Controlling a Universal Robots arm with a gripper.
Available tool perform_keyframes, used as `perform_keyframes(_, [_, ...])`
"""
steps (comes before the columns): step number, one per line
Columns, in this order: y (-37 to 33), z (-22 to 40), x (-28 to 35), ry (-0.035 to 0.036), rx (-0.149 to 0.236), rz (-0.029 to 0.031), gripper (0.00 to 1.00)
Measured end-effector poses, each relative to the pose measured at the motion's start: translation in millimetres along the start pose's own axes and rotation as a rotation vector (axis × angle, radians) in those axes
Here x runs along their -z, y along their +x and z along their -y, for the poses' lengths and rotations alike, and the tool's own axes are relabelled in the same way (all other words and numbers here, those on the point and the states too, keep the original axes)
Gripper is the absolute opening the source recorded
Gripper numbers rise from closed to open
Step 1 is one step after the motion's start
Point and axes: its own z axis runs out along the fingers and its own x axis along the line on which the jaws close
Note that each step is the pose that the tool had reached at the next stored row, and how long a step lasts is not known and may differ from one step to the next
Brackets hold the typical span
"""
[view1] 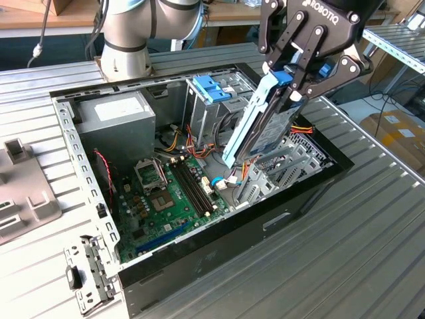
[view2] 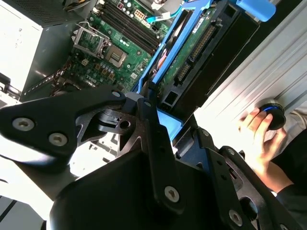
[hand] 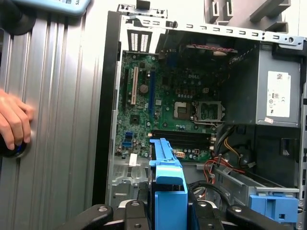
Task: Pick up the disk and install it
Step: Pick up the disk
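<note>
The disk (view1: 262, 123) hangs tilted on edge above the front bay of the open computer case (view1: 219, 249), its lower end down among the cables. Blue rails frame it, and its green circuit side (view2: 194, 50) shows in the second wrist view. My gripper (view1: 292, 80) is shut on the disk's upper end, one finger on each side. In the first wrist view the blue rail (hand: 168, 179) runs between the black fingers (hand: 136, 213), pointing down into the case over the motherboard (hand: 168, 103).
Inside the case sit the grey power supply box (view1: 113, 116) and a light-blue bracket (view1: 211, 88) on the drive cage. A person's hand (view2: 256, 139) rests on a black-and-blue knob (view2: 272, 114) beside the case. A grey panel (view1: 23, 193) and a metal bracket (view1: 89, 272) lie at the exterior view's left.
</note>
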Motion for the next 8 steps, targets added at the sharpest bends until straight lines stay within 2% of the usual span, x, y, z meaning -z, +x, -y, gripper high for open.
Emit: perform_keyframes(8, [0.4,5.3,-0.4,0.0,0.0,-0.0001,0.37])
